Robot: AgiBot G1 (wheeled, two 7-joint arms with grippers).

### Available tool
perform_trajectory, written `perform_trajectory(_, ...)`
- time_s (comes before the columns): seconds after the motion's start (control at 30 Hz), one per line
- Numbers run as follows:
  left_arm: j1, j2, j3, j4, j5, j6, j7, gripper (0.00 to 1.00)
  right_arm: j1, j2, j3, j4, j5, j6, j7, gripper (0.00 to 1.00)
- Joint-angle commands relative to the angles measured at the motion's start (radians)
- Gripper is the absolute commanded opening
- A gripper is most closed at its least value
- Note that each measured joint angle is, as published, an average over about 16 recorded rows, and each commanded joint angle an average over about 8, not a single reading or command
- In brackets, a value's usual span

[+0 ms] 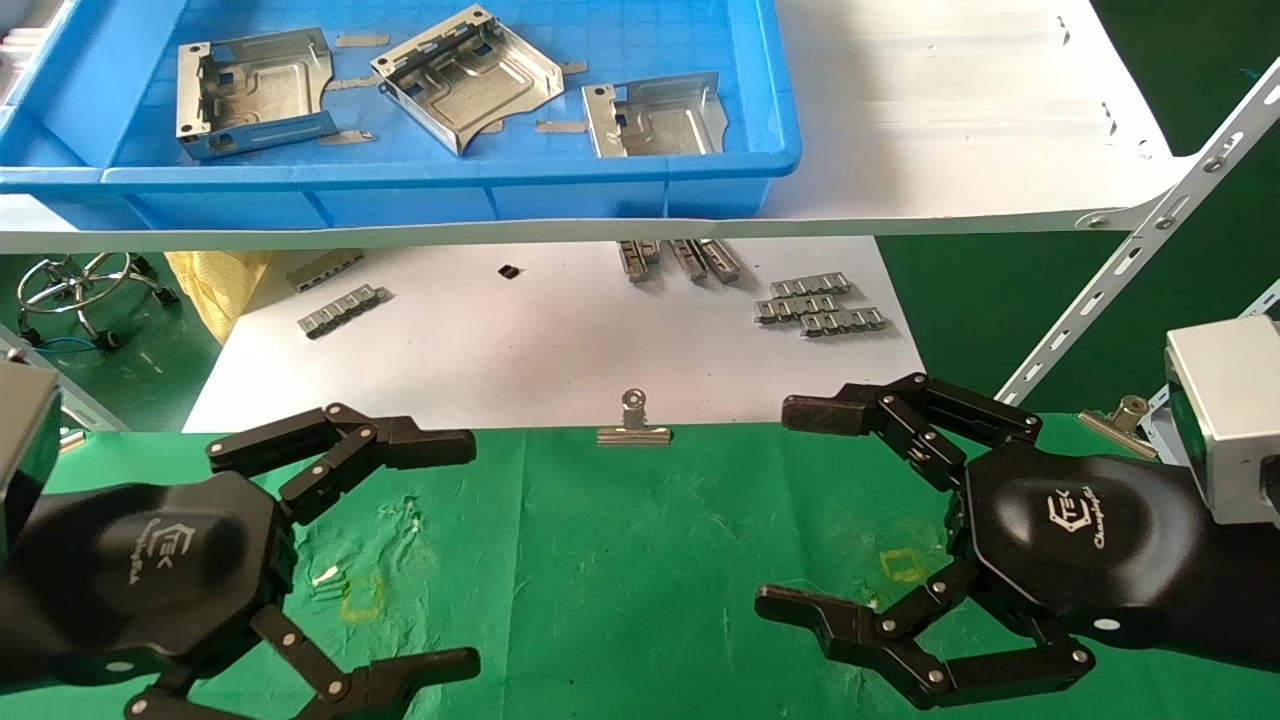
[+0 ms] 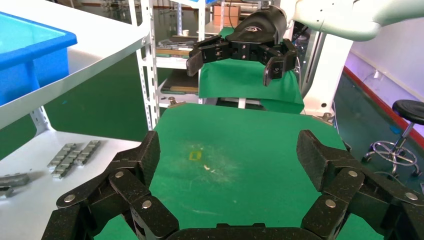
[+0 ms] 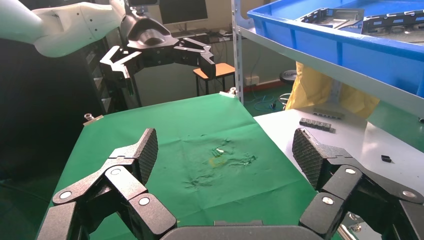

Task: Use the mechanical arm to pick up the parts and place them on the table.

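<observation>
Looking down from the head view, three parts lie in the blue bin [image 1: 640,195] on the upper white shelf [image 1: 960,130] at about eleven to twelve o'clock: the left part [image 1: 252,92], the middle part [image 1: 468,76] turned at an angle, and the right part [image 1: 655,118] by the bin's front wall. Both grippers hover low over the green table [image 1: 620,560], well apart from the parts. The left gripper [image 1: 440,550] sits at seven o'clock, the right gripper [image 1: 800,510] at four o'clock, each with fingers spread wide and holding nothing. Small toothed strips [image 1: 820,308] rest on the white board [image 1: 520,340] between table and shelf, and a binder clip is clamped on the green cloth at the table's back edge.

From the left wrist view, the left gripper's fingers [image 2: 145,160] frame bare green cloth with a yellow square mark [image 2: 195,156]; the right gripper [image 2: 232,62] hangs wide open beyond.

From the right wrist view, the right gripper's fingers [image 3: 310,155] also stand wide apart over wrinkled cloth, with the bin and parts up on the shelf.

Judging by their look, the parts are thin stamped sheet metal: light, stiff, smooth and likely slippery, with sharp edges. An upturned side wall seems the surest hold, fingers closing across it, not on the flat embossed floor. The tilted middle part may shift when touched.
</observation>
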Motion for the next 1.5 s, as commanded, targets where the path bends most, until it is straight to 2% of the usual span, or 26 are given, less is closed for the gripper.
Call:
perform_trajectory(0.03,0.000,0.000,0.000,0.000,0.000,0.000,0.000,1.00,0.000,0.000,0.000,0.000,0.000,0.000,0.000,1.00)
perform_trajectory(0.53,0.000,0.000,0.000,0.000,0.000,0.000,0.000,1.00,0.000,0.000,0.000,0.000,0.000,0.000,0.000,1.00)
perform_trajectory(0.8,0.000,0.000,0.000,0.000,0.000,0.000,0.000,1.00,0.000,0.000,0.000,0.000,0.000,0.000,0.000,0.00)
perform_trajectory(1.5,0.000,0.000,0.000,0.000,0.000,0.000,0.000,1.00,0.000,0.000,0.000,0.000,0.000,0.000,0.000,0.00)
